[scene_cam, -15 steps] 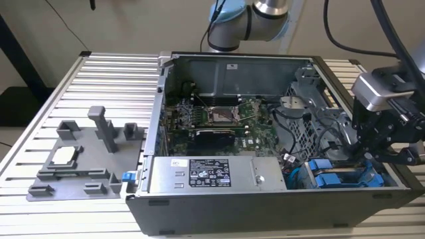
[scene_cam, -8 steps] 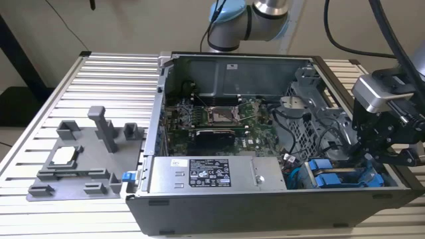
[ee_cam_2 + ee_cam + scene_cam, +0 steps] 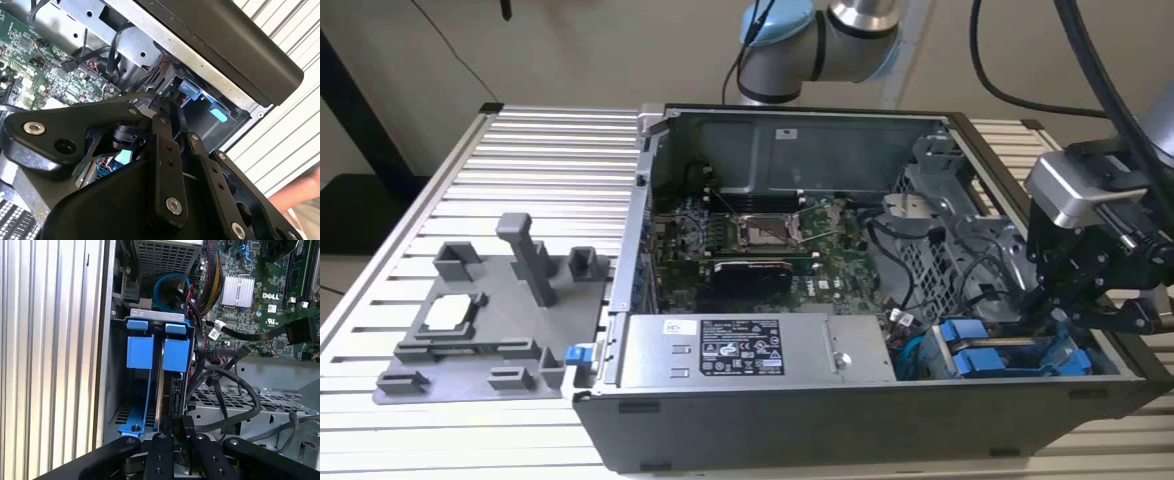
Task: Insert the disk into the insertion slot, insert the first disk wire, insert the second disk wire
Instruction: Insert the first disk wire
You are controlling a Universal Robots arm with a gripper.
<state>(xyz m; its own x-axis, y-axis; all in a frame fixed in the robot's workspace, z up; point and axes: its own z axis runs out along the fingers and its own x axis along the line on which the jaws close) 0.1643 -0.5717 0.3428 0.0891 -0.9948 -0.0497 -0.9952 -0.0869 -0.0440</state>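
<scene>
The gripper [image 3: 182,437] hangs over the drive end of the open computer case [image 3: 854,420]. Its fingers are drawn close together and look clamped on a small black connector [image 3: 183,426], whose black cable [image 3: 235,417] loops away over the metalwork. The connector sits right at the near edge of the disk [image 3: 176,355]; I cannot tell whether it is pushed home or only held against the socket.

The disk stands in the insertion slot [image 3: 155,314], with the blue tab of its carrier level with the cage rim. Judged from that, the first step is done. The wire work is in hand, and nothing shows which of the two wires this one is, or whether either is yet seated.

The cage holds two things side by side: the disk, and just beside it a second blue carrier [image 3: 140,351] that looks empty, since the vent holes of the case wall show through its frame. Farther into the case lie a loop of blue cable [image 3: 161,287], the green motherboard [image 3: 761,240] and the grey power-supply box [image 3: 740,350] along the near wall.

The case rests on a slatted tabletop [image 3: 547,160]. On the exterior view's left, well apart from the case, lies a grey fixture tray [image 3: 480,330] with a pale piece [image 3: 447,313] in one of its recesses.
</scene>
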